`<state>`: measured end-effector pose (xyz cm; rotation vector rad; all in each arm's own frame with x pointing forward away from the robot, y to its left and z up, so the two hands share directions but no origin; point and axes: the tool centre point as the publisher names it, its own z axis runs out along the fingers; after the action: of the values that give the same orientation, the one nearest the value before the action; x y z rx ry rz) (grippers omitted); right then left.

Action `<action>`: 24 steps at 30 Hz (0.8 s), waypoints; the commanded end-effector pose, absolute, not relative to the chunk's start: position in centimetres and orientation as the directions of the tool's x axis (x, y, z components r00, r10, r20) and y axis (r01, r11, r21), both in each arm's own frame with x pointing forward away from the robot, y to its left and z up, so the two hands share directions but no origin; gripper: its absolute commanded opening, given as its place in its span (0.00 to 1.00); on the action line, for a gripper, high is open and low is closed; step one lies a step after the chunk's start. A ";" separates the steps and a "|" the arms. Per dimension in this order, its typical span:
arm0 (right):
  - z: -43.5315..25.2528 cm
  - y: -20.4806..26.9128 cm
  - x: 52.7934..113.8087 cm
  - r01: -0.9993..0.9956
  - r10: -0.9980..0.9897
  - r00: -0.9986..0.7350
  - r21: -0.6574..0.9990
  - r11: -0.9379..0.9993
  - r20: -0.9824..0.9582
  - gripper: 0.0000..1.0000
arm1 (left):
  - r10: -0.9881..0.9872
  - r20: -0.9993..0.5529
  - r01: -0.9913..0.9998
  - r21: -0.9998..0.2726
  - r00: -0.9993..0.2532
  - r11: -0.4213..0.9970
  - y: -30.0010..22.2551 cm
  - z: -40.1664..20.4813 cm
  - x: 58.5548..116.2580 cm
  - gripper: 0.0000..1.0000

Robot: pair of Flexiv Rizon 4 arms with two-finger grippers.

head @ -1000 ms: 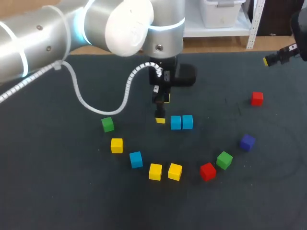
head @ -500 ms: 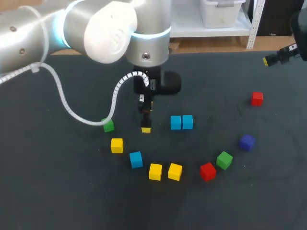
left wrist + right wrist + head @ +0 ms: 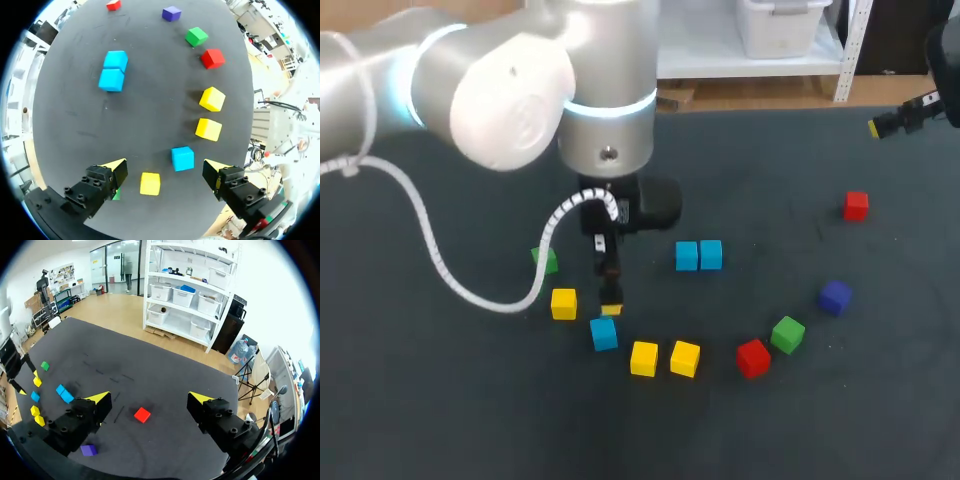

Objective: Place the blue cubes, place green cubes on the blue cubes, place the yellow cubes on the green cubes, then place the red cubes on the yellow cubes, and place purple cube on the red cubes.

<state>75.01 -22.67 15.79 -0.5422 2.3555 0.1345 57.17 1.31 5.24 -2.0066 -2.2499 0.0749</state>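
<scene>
L gripper (image 3: 164,166) fingers wide apart, empty, hiding most of one green cube (image 3: 116,194); R gripper (image 3: 148,399) likewise apart, empty.

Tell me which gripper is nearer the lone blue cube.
Left. The left gripper hangs just above the lone blue cube; the right gripper sits far off by the table's far right edge.

Left end effector (image 3: 164,169): is being held pointing downward, fingers apart. Right end effector (image 3: 148,400): is being held raised, fingers apart.

Three blue cubes (image 3: 604,333), three yellow cubes (image 3: 643,358), two green cubes (image 3: 787,334), two red cubes (image 3: 752,357) and one purple cube (image 3: 835,297) dot the tabletop (image 3: 440,400).
</scene>
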 end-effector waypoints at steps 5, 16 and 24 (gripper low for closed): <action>15.6 -22.5 74.9 -0.412 -0.342 -0.659 -0.060 0.909 -0.670 1.00 | 0.985 0.055 0.984 -0.056 -0.166 0.169 2.6 3.0 55.5 1.00; 15.6 -22.5 74.9 -0.412 -0.342 -0.659 -0.060 0.909 -0.670 1.00 | 0.987 0.055 0.985 -0.077 -0.152 0.156 1.3 2.5 54.1 0.93; 15.6 -22.5 74.9 -0.412 -0.342 -0.659 -0.060 0.909 -0.670 1.00 | 0.989 0.067 0.985 -0.098 -0.133 0.139 0.9 1.7 53.6 0.91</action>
<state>75.01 -22.66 15.79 -0.5423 2.3555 0.1345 53.47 1.19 1.72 -1.9919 -2.2890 0.0496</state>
